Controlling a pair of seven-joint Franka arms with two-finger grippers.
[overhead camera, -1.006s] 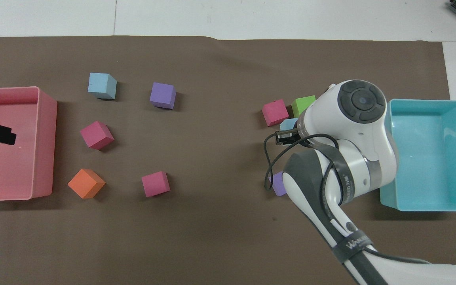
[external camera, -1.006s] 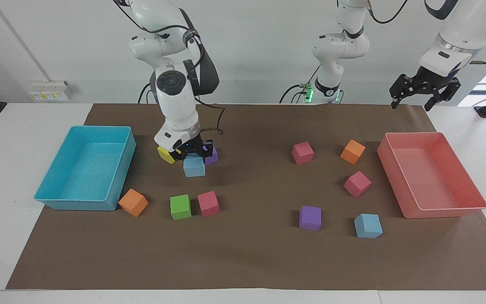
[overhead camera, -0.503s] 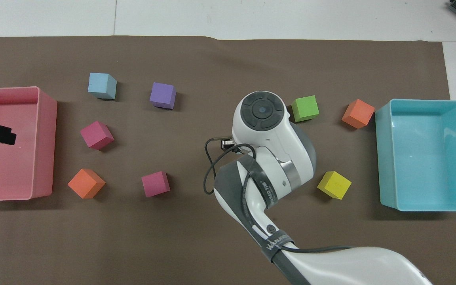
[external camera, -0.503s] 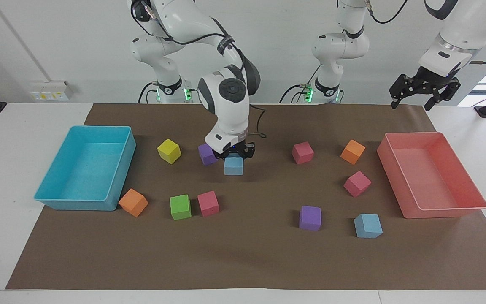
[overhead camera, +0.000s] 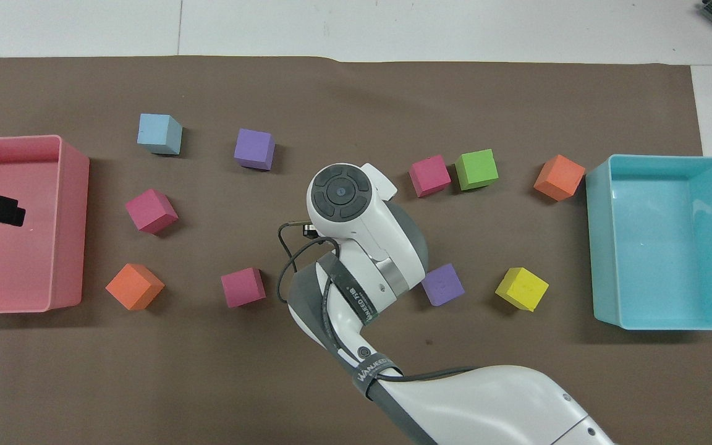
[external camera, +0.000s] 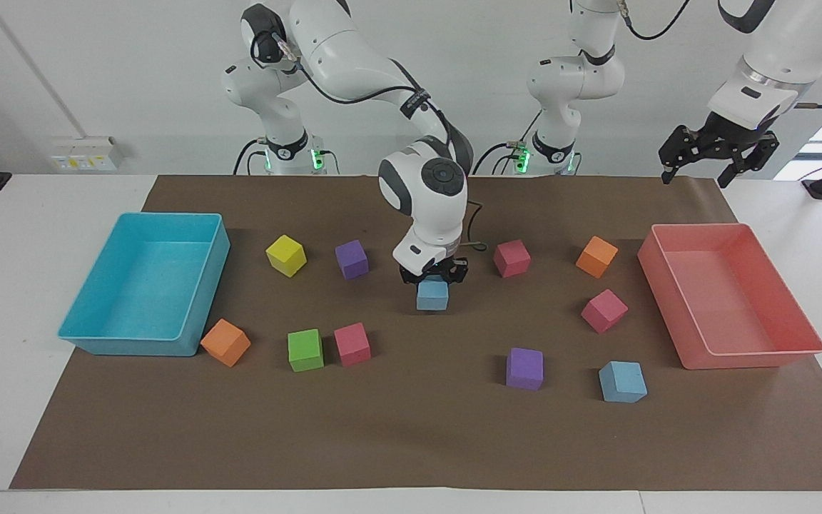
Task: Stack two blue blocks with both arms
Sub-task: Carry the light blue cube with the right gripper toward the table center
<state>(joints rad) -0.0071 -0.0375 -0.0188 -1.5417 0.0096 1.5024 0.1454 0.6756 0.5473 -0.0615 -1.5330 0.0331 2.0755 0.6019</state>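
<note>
Right gripper (external camera: pixel 433 275) clamped on one blue block (external camera: pixel 432 295) over mid-mat; second blue block (external camera: pixel 622 381) rests beside the pink tray (external camera: pixel 739 353). Left gripper (external camera: pixel 718 153) (waiting) apparently spread. Risk: off-centre release topples the stack.

White rounded arms (external camera: pixel 354 57), grey joint caps, black cables, black claws.
</note>
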